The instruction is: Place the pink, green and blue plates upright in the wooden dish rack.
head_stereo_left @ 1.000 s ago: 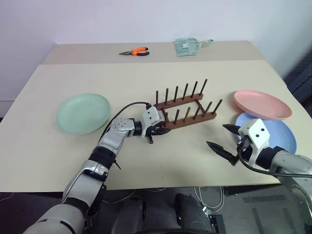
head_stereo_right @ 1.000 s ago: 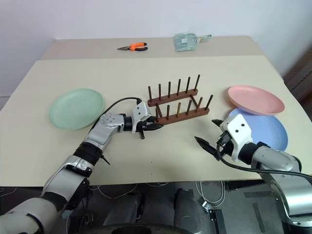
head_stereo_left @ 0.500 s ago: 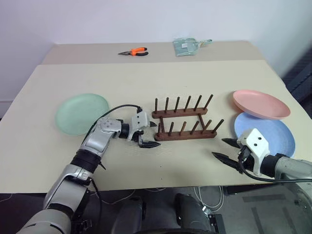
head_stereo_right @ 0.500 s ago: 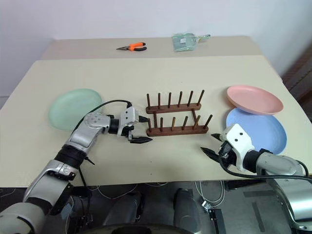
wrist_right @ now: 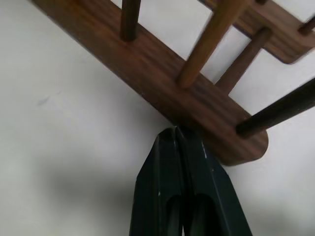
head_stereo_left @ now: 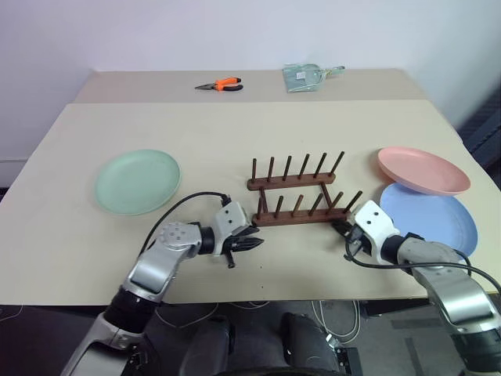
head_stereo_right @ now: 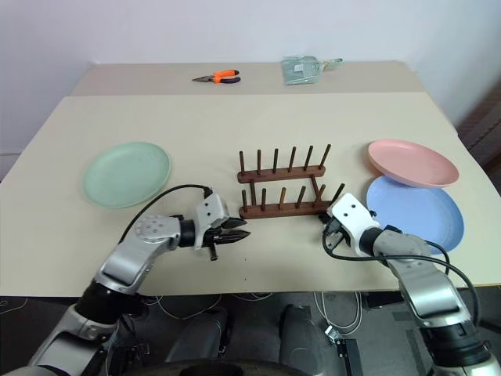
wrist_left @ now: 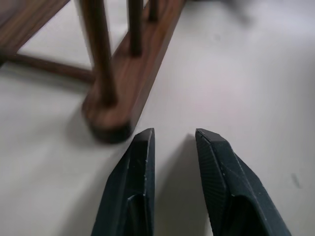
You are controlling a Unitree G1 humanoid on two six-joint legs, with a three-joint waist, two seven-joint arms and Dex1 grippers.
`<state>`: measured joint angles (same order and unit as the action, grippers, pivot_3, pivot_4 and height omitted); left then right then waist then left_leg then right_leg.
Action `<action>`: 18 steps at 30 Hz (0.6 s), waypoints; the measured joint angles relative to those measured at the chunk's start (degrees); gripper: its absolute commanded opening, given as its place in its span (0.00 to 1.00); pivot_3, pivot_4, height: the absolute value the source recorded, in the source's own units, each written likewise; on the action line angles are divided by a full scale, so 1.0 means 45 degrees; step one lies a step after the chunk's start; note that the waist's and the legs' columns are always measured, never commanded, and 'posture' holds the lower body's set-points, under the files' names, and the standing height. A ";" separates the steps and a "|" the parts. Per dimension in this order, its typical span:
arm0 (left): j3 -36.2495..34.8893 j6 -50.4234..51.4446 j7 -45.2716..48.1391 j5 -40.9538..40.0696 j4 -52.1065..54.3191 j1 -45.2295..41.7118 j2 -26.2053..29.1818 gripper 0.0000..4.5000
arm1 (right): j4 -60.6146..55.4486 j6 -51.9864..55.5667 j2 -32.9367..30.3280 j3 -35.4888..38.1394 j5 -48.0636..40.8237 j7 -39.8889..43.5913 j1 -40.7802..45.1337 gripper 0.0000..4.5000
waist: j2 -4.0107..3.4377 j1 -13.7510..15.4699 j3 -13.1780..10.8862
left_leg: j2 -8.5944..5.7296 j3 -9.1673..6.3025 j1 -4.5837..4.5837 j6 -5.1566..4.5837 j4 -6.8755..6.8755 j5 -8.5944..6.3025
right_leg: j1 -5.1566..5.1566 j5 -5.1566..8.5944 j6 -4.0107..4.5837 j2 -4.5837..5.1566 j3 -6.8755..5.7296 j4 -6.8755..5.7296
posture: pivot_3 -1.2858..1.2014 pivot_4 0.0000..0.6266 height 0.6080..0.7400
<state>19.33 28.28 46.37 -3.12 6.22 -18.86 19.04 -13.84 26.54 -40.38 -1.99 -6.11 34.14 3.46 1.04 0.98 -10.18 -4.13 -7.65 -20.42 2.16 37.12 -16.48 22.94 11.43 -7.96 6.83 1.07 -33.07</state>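
Observation:
The wooden dish rack point(head_stereo_left: 297, 196) stands empty at the table's middle, its bars running left to right. The green plate point(head_stereo_left: 137, 182) lies flat at the left. At the right the pink plate point(head_stereo_left: 423, 169) overlaps the far rim of the blue plate point(head_stereo_left: 434, 219). My left gripper point(head_stereo_left: 252, 244) hovers just short of the rack's near left end point(wrist_left: 108, 123), its fingers point(wrist_left: 140, 157) slightly parted around nothing. My right gripper point(head_stereo_left: 342, 229) is shut, and its fingertips point(wrist_right: 170, 140) touch the near bar's right end point(wrist_right: 197, 98).
Orange-handled pliers point(head_stereo_left: 219, 84) and a clear plastic packet point(head_stereo_left: 307, 76) lie on the far table section. The table's front edge runs close below both grippers. Bare tabletop lies between the green plate and the rack.
The rack went from skewed to squared with the table edge. My left gripper let go of its left end, opened wide, narrowed and drew back. My right gripper shut and reached the right end.

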 measured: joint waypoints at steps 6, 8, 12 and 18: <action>0.0009 -0.0420 -0.3042 0.0797 -0.2437 -0.1491 -0.1638 0.29 | 0.1935 -0.0471 0.0852 -0.0509 0.1091 -0.1013 0.1743 0.00 | 0.0004 -0.0057 0.0019 | -0.0005 -0.0012 0.0024 -0.0001 0.0008 0.0004 | -0.0022 -0.0002 -0.0004 -0.0011 -0.0010 -0.0014 | 0.52 0.24 1.00; -0.0091 -0.0634 -0.3357 0.0816 -0.2835 -0.1743 -0.1646 0.28 | 0.2229 -0.0602 0.0874 -0.0508 0.1190 -0.1031 0.1956 0.05 | -0.0004 -0.0087 0.0024 | -0.0005 -0.0009 0.0022 -0.0001 0.0003 0.0004 | -0.0013 -0.0005 -0.0008 -0.0013 -0.0008 -0.0016 | 0.52 0.24 1.00; -0.0158 -0.0995 -0.3298 0.0809 -0.2721 -0.1701 -0.1399 0.27 | 0.2093 -0.0870 0.0375 -0.0277 0.1040 -0.0317 0.1892 0.41 | -0.0011 -0.0115 0.0027 | -0.0004 -0.0003 0.0005 -0.0001 -0.0014 0.0004 | 0.0022 -0.0027 -0.0048 -0.0017 -0.0007 -0.0022 | 0.52 0.24 1.00; -0.0156 -0.1441 -0.1207 -0.0138 -0.0747 -0.0142 -0.0079 0.27 | 0.0614 -0.1578 -0.2821 0.2437 0.0475 0.1553 0.0855 0.96 | -0.0062 -0.0070 0.0005 | -0.0004 0.0017 -0.0032 -0.0004 -0.0038 -0.0003 | 0.0057 -0.0007 -0.0060 -0.0009 0.0002 -0.0005 | 0.52 0.24 1.00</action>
<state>18.62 21.79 40.94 -3.74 2.86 -19.50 18.69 -11.07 19.44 -53.08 8.98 -3.97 41.13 7.30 0.76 0.67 -10.16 -4.15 -7.58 -20.57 2.14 36.95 -16.49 23.20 11.40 -8.23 6.79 1.08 -33.09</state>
